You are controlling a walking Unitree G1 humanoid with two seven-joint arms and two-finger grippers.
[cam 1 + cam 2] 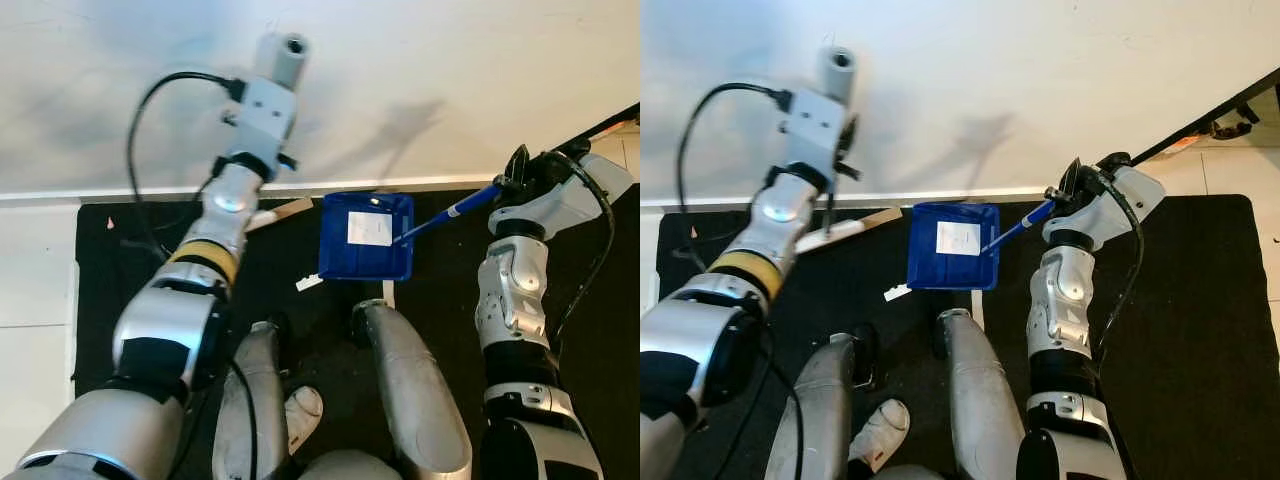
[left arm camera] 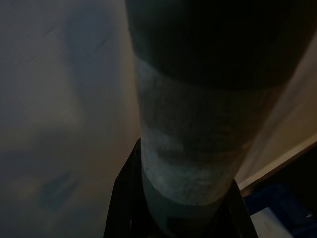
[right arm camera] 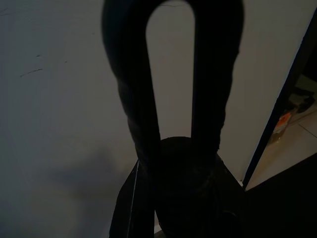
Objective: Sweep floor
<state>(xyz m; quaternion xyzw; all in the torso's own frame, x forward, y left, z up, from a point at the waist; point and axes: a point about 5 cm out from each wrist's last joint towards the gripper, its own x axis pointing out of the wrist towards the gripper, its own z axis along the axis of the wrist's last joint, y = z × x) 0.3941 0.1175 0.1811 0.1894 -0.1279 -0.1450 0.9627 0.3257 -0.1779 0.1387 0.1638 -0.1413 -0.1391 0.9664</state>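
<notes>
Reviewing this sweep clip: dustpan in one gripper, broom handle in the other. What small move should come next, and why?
Probably draw the broom handle in the left gripper toward the blue dustpan, which the right gripper holds by its handle on the black mat; a white scrap lies beside the pan.

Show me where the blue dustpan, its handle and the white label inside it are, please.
blue dustpan (image 1: 338,260): left eye view, on the bare blue floor of the pan.
handle (image 1: 455,211): left eye view, midway along the blue stick.
white label (image 1: 957,237): right eye view, middle of the label.

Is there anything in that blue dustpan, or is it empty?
Empty: the blue dustpan lies flat on the black mat with only a white label inside. Finer dust, cannot tell.
</notes>
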